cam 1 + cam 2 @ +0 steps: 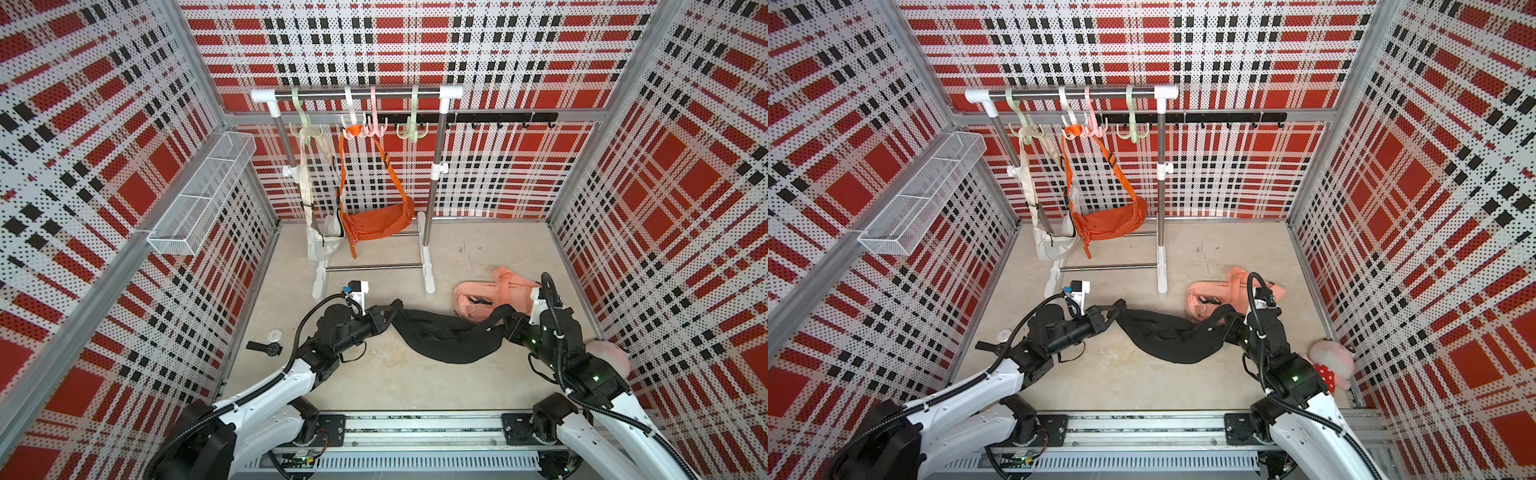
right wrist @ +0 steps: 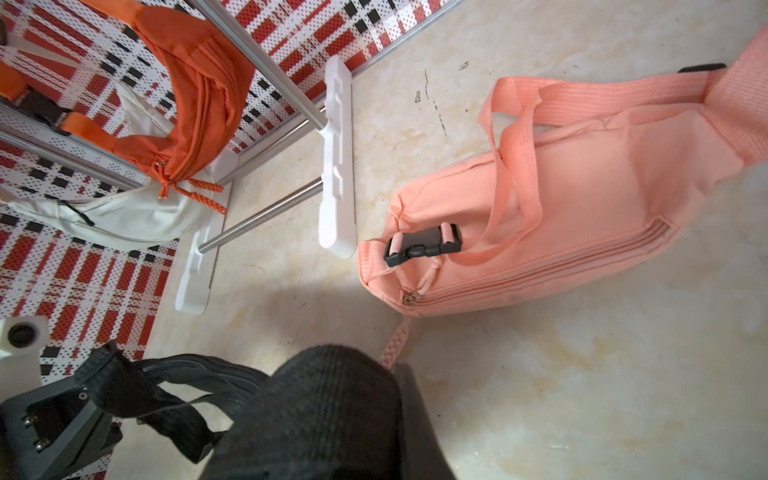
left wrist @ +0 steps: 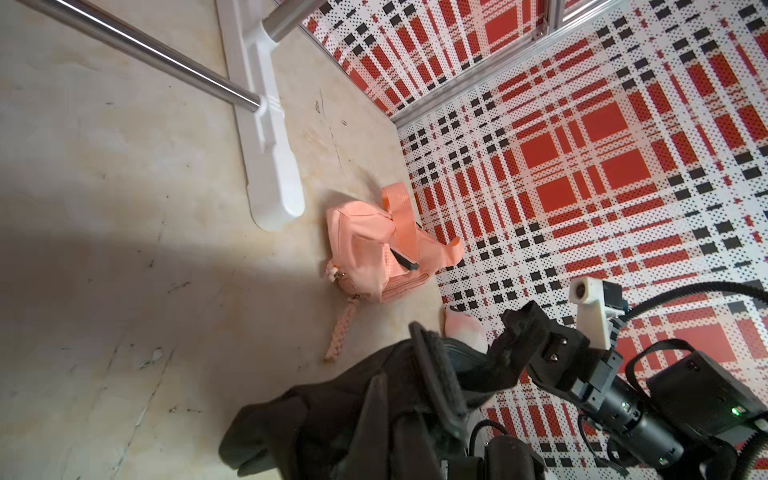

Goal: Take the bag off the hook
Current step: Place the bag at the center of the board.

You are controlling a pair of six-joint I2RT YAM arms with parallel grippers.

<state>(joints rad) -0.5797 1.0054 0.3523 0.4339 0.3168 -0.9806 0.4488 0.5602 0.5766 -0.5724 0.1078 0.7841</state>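
holding: black bag (image 1: 451, 338), off the rack (image 1: 435, 183)
left pincer (image 1: 387, 316): clamped on its 9 o'clock end
right pincer (image 1: 508, 322): clamped on 3 o'clock end
next: likely lower, release

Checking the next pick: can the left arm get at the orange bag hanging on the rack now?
Probably not yet. The left gripper is shut on one end of the black bag, the right gripper on the other. Once freed, nothing seems to block the orange bag.
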